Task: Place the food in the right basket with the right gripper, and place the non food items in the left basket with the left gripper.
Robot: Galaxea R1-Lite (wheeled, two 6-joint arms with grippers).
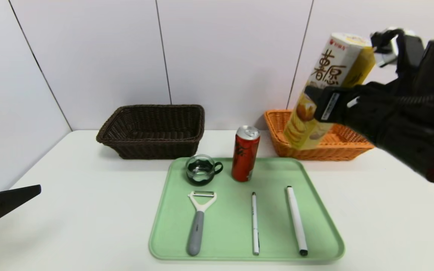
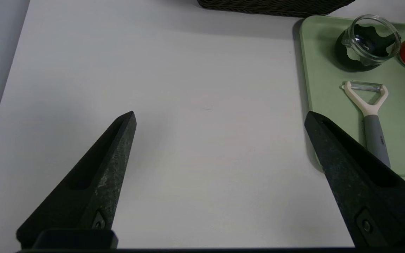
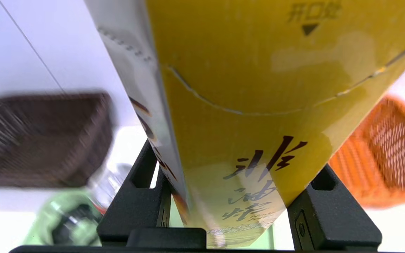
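My right end effector (image 3: pixel 229 211) is clamped on the yellow snack box (image 1: pixel 326 90), tilted, airborne over the orange basket's (image 1: pixel 277 145) near-left rim; basket lies just below-right. Left end effector (image 2: pixel 220 119) idles wide.

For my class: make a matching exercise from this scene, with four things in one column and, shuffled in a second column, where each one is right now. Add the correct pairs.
Things
1. yellow snack box
2. red drink can
3. peeler
4. dark brown basket

Places
A. lying on the green tray, handle toward the robot
B. on the white table, behind the tray on the robot's left
C. held tilted in the air by the right gripper, over the orange basket
D. standing upright at the back of the tray, beside the glass cup

Pairs: 1-C, 2-D, 3-A, 4-B
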